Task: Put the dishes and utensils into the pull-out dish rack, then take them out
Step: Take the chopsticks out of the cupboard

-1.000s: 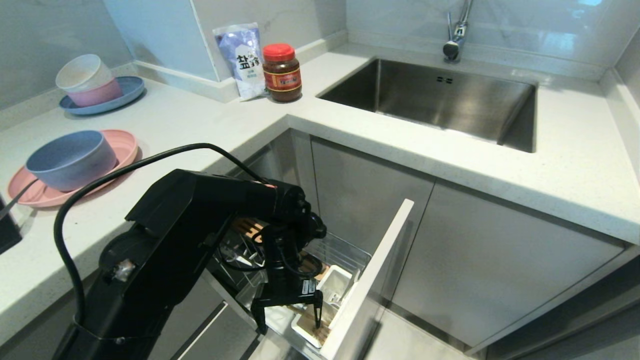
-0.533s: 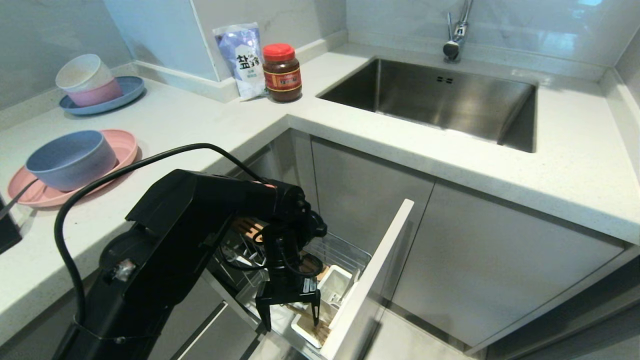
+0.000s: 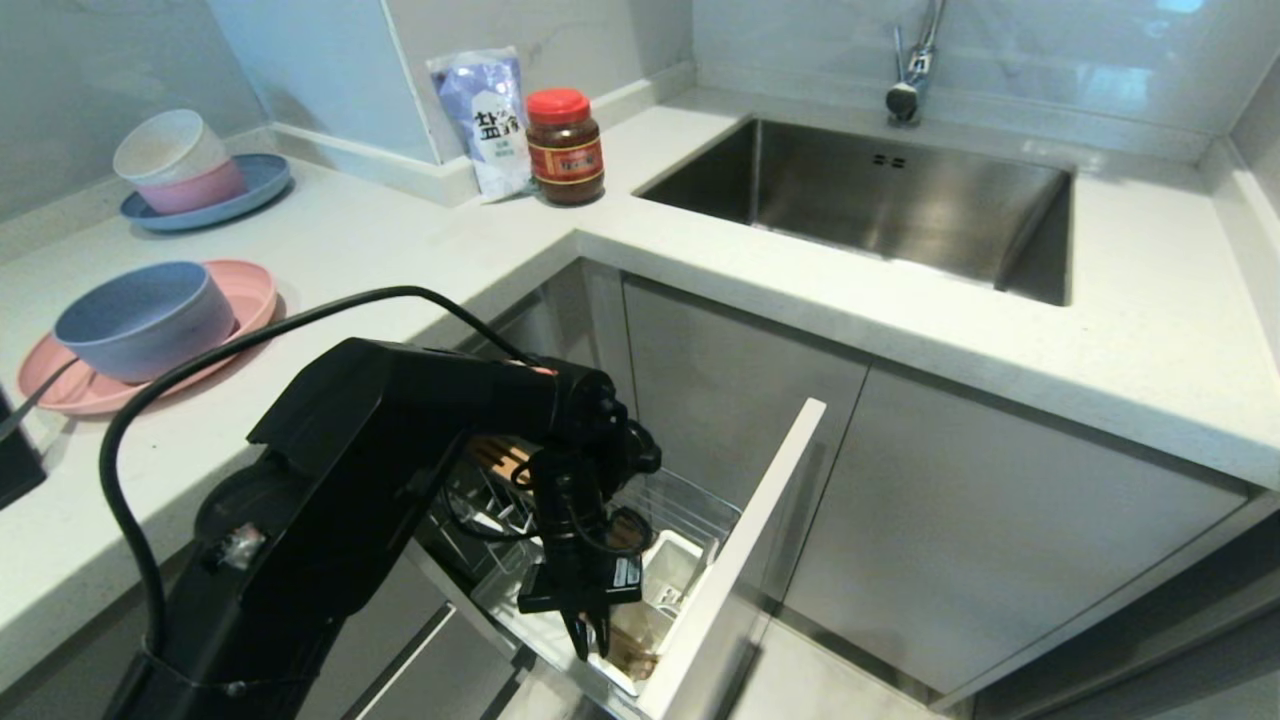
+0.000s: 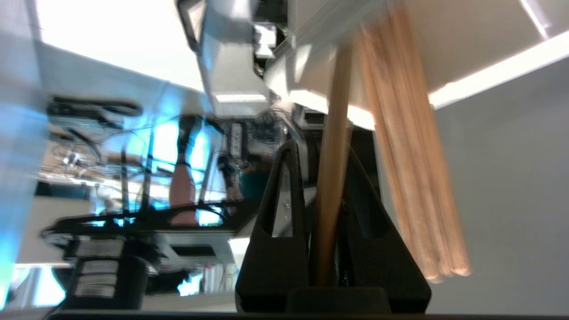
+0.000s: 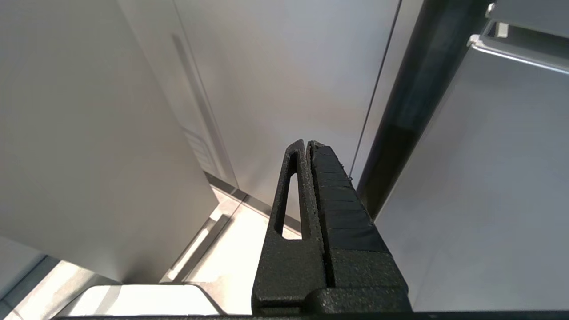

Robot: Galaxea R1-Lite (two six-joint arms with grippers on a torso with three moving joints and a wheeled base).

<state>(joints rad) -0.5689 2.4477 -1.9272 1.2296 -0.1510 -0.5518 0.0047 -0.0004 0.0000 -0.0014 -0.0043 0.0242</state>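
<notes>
Unload phase by the look of it: left gripper (image 3: 590, 640) is down inside the pull-out dish rack (image 3: 690, 520), fingers pinched together on one wooden chopstick (image 4: 332, 178) standing in the white cutlery box (image 3: 668, 572) directly under the fingertips. Wrist view shows that stick caught between the two pads, with the other chopsticks (image 4: 413, 178) just beside the gripper, outside the grip and leaning in the same box. Blue-grey bowl (image 3: 143, 318) sits on the pink plate (image 3: 240, 300), both on the counter well above and away from the gripper, on the robot's left. Right gripper (image 5: 309, 146) parked, fingers pressed together on nothing, facing cabinet fronts. Next move likely a straight lift clear of the box rim; only one stick looks gripped, so a second pick may be needed.
</notes>
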